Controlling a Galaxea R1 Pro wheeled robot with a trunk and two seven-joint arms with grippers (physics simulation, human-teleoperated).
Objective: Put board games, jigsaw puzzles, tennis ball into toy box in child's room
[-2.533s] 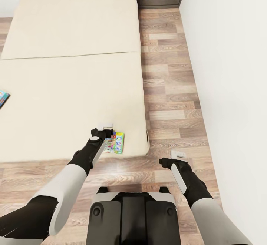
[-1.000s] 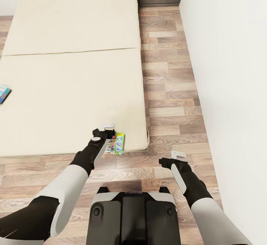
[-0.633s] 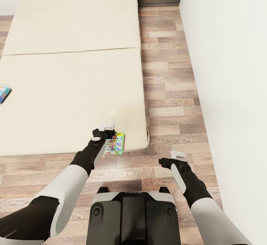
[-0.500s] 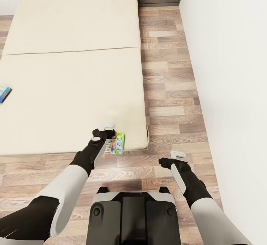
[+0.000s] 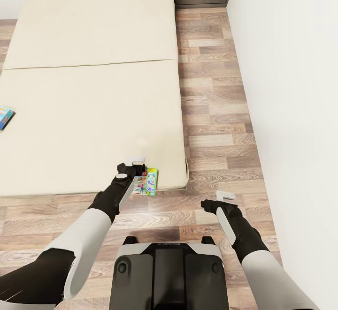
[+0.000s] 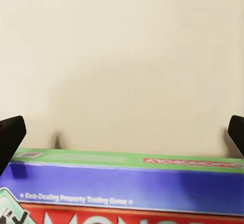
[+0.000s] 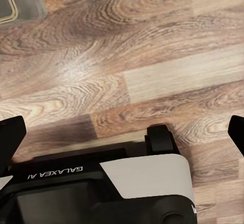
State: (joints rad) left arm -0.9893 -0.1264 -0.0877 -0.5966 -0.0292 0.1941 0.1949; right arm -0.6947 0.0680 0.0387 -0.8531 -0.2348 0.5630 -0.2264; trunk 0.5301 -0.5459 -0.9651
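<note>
On the beige bed (image 5: 94, 113), near edge, a stiff, light Monopoly box (image 5: 146, 182) is straddled by the wide-spread left end effector (image 5: 135, 163), best pinched across its thin sides.

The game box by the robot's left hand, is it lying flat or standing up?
Lying flat. The game box rests lid-up on the bed at its near edge, below the open left hand.
</note>
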